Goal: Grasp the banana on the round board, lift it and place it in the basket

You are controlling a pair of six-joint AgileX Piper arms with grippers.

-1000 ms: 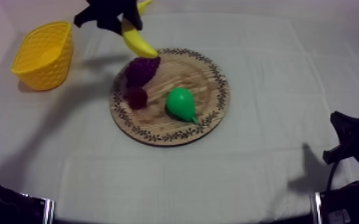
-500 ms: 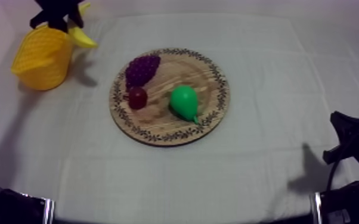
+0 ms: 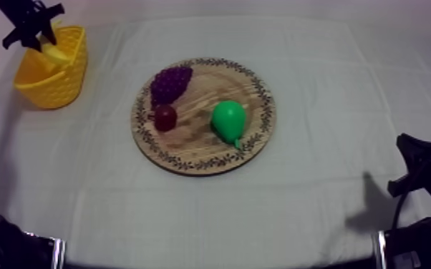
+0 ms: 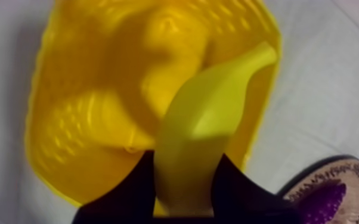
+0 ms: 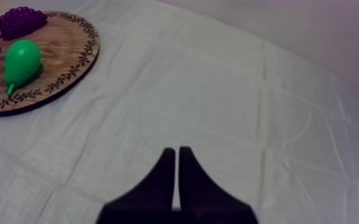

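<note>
Left gripper (image 4: 185, 161) clenched on banana (image 4: 209, 107), which juts ahead of it, tip over the yellow basket (image 4: 56, 125) directly beneath; looks positioned for release. Right gripper (image 5: 177, 156) clenched empty, idle.

Soft, even light falls from above on the grey-white cloth (image 3: 318, 86), which takes a faint violet cast. Toward the corners of the top view we see the frame darken and the cloth's edges bend. The wooden board (image 3: 254, 136) throws a thin shadow along its lower rim, and the pear (image 3: 228, 118) lays a short one on the wood beside it. A dim shadow lies at the lower right of the frame, near our right arm (image 3: 426, 179). In the left wrist view the banana (image 4: 200, 119) carries a pale sheen and darkens the yellow basket (image 4: 68, 119) behind it. Our right gripper (image 5: 177, 156) reads as a flat black shape without glare.
</note>
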